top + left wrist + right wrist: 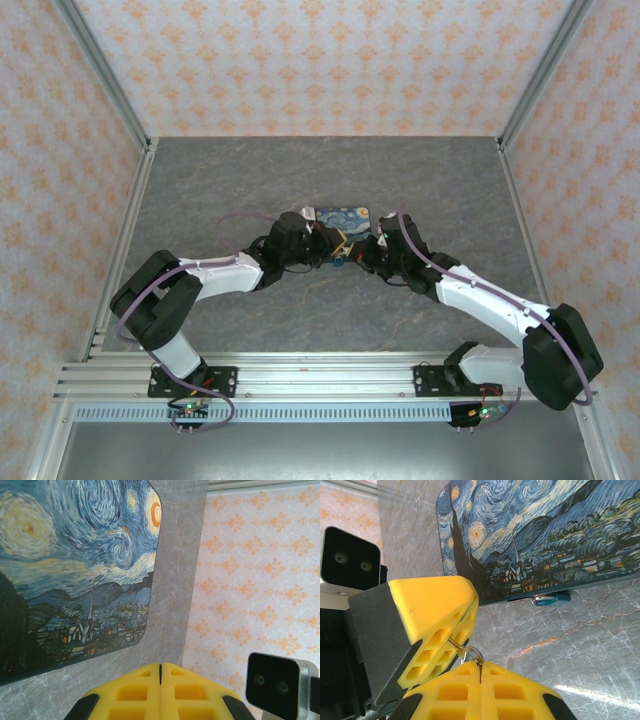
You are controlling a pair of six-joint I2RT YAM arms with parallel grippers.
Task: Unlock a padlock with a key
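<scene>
Grey marbled table (570,645) — lower centre, right gripper (480,667) clamped on the key (465,650), left gripper (160,667) with jaws together beside it — a light, stiff, slippery sliver, likely best pinched at its ring.

Right hand (480,669) is seen closed at bottom, tips pinched on key (466,650). Left hand (469,611) is seen at left, closed on the key's other end. Box (555,525) is laid on surface (580,645); blue-silver item (545,600) is tucked at its edge.
</scene>
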